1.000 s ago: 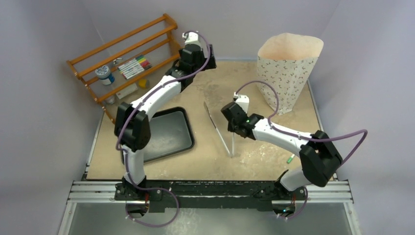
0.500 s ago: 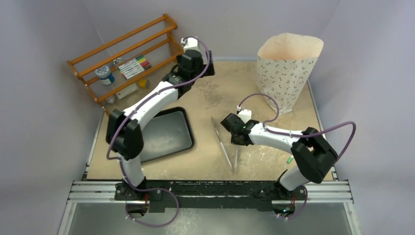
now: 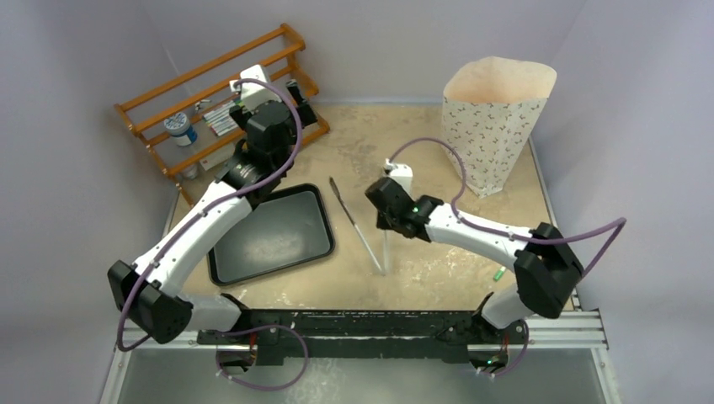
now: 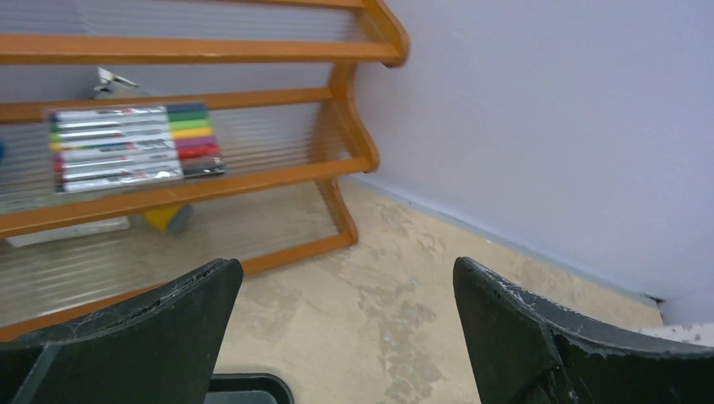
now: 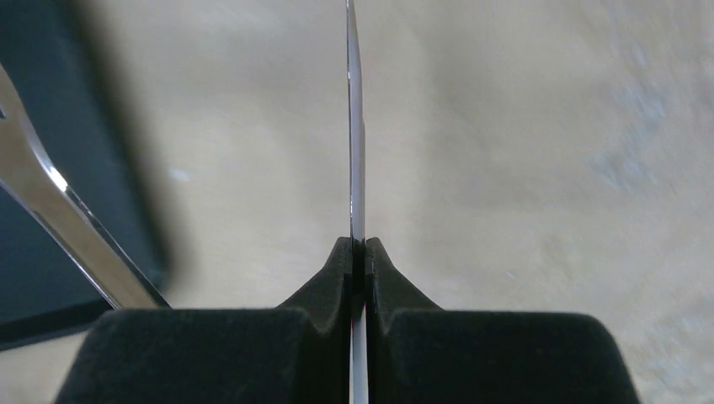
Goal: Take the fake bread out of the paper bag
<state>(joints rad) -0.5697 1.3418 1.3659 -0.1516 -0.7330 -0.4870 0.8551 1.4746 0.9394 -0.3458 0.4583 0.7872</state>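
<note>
A pair of metal tongs (image 3: 353, 220) is pinched in the right pincer (image 5: 359, 248), the paper bag (image 3: 492, 143) well beyond it; the left pincer (image 4: 343, 278) is spread before a wooden rack (image 4: 194, 189).

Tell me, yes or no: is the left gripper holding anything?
No, the left gripper stands wide open, with nothing between its jaws.

Pale lilac walls (image 3: 404, 42) enclose a mottled beige tabletop (image 3: 362, 147); a wooden rack (image 3: 202, 71) stands in the far left corner, evenly lit.
</note>
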